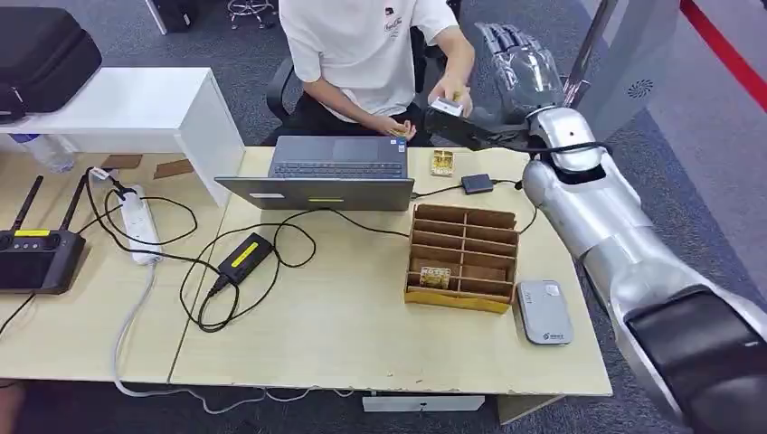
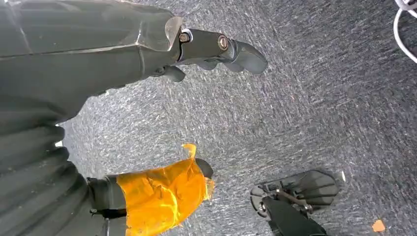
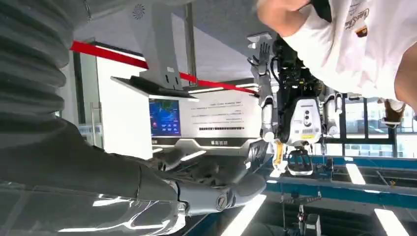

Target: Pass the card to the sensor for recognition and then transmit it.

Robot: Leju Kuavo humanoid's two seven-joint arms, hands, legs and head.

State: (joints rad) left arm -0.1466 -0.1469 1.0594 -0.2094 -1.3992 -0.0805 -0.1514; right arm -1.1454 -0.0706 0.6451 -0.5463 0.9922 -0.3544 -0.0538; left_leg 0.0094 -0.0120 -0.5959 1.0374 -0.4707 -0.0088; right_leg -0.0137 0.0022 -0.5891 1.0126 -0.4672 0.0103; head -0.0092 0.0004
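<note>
A seated person's hand (image 1: 455, 89) holds a small yellow card (image 1: 446, 106) just beyond the table's far edge. My right hand (image 1: 517, 65) is raised beside it, its fingers stretched out. In the right wrist view my right hand (image 3: 196, 179) lies stretched out with nothing in it. The grey sensor pad (image 1: 544, 312) lies on the table near my right arm. My left hand (image 2: 162, 123) hangs over the carpet, fingers apart and holding nothing.
A wooden card organizer (image 1: 463, 258) holds a yellow card (image 1: 435, 276). Another yellow card (image 1: 441, 163) and a small black box (image 1: 477, 183) lie behind it. A laptop (image 1: 317, 172), a power brick (image 1: 245, 256), cables and a power strip (image 1: 140, 221) lie to the left.
</note>
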